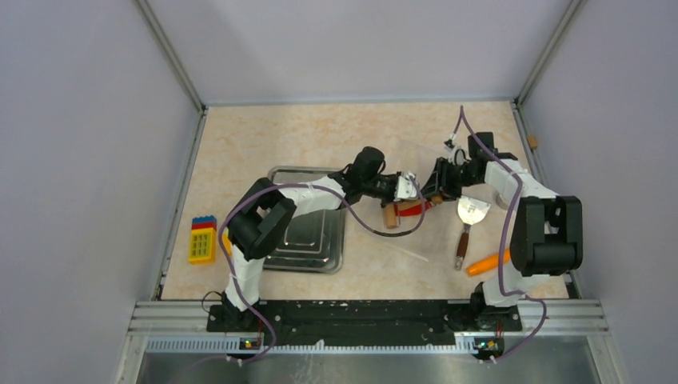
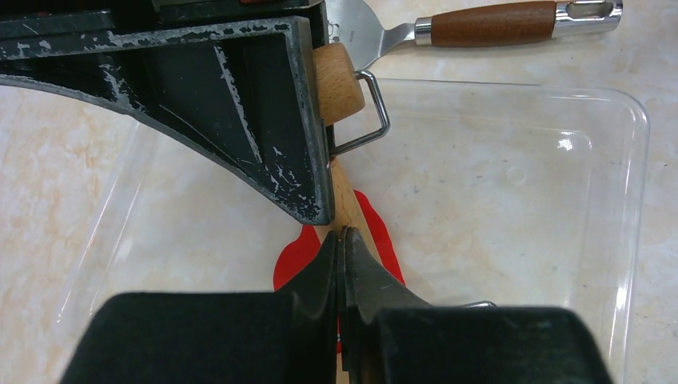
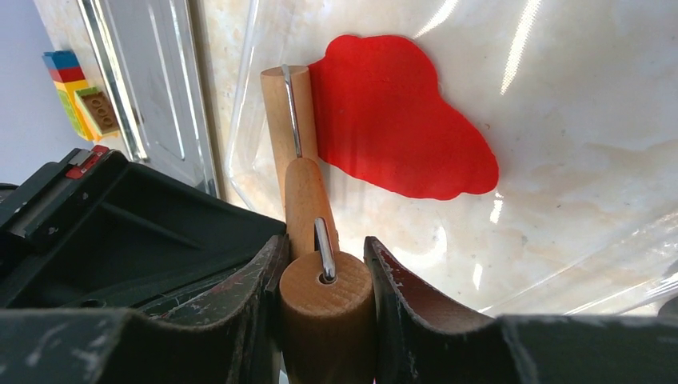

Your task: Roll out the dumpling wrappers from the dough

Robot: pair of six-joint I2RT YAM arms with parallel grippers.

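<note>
Top view: I see the dough (image 1: 412,210) lying flat beside the roller (image 1: 390,216), long axis left-right.
Left wrist: left gripper (image 2: 342,244) clenched, fingers together, above dough in the tray (image 2: 560,96).
Right wrist: right gripper (image 3: 325,252) grasps the roller; the dough's long axis slants to the lower right.

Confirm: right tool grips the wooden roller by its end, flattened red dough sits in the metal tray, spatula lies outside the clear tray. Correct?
Not quite. The dough sits in the clear tray, not the metal tray; the right wrist view shows it. The right tool does grip the roller by its end, and the spatula lies outside the clear tray.
</note>
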